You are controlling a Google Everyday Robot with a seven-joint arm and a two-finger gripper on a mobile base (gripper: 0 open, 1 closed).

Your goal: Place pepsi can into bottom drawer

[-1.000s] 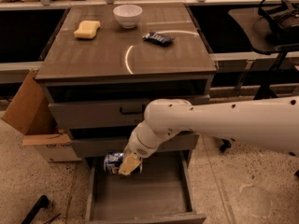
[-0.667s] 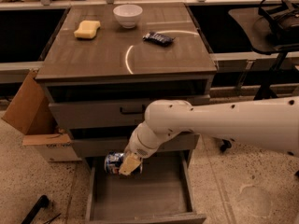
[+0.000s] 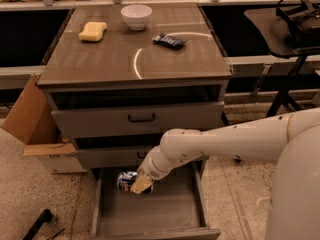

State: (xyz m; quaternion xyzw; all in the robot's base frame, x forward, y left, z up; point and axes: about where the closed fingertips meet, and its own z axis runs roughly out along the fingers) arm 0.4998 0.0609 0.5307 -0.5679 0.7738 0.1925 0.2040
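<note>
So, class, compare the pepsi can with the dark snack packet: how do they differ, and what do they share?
The pepsi can is rounded and turned on its side; the snack packet is flat. The can is low in the open bottom drawer, at the pincer; the packet lies on the cabinet top, untouched. Both are small.

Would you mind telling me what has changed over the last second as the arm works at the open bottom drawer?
The arm has sunk a little, carrying the gripper and the pepsi can it still holds slightly lower into the open bottom drawer. Nothing was let go. The bowl, sponge and snack packet have not moved.
</note>
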